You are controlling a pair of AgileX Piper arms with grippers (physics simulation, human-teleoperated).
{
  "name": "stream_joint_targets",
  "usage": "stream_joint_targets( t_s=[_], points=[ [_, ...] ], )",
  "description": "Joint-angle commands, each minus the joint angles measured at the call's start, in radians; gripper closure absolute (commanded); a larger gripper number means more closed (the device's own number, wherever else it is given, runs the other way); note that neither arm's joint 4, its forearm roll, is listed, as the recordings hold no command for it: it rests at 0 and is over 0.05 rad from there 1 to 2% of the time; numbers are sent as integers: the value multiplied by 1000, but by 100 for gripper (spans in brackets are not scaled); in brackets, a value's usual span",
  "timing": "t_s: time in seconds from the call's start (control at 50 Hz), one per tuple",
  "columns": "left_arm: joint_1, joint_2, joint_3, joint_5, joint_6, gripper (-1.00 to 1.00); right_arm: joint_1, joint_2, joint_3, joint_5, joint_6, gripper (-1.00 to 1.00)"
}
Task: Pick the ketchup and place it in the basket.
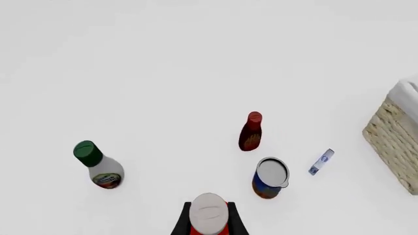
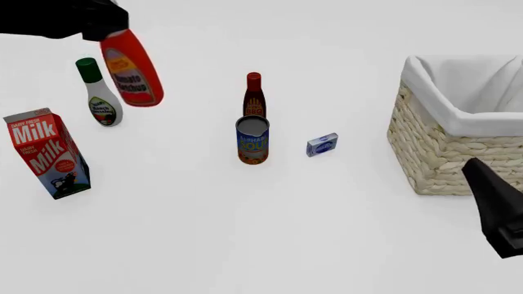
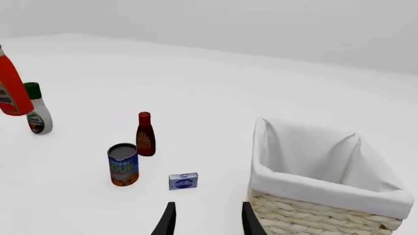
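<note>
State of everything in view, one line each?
ketchup: lifted off the table, tilted, held by left hand
basket: upright, nothing visible inside
right hand: open, holding nothing
soup can: upright
milk carton: upright
green-capped bottle: upright
dark red-capped bottle: upright

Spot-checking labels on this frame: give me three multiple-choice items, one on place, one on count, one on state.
1. Where is the soup can?
A. just in front of the dark sauce bottle
B. inside the basket
C. beside the milk carton

2. How many bottles are in sight?
A. one
B. three
C. five

3. What state is the ketchup in?
A. lying on the table
B. standing in the basket
C. held in the air by the left end effector

Key: 1 A, the front view shows the can near side of that bottle; 2 B, ketchup, dark sauce bottle, green-capped bottle; 3 C, it hangs tilted from the left arm, clear of the table.
</note>
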Motion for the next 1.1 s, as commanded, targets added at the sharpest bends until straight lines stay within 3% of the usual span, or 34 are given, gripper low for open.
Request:
stream_joint_targets(
  t_s=[0.02,0.62,1.1],
  points=[
    [-31,-76,7,59,7,100,90,84,-75,-2,-35,-100],
    [-147,-159,9,175,4,100,336,378,-312,17,-121,-100],
    [-236,-182,19,214,3,100,524,566,-486,73,-94,-100]
  ],
)
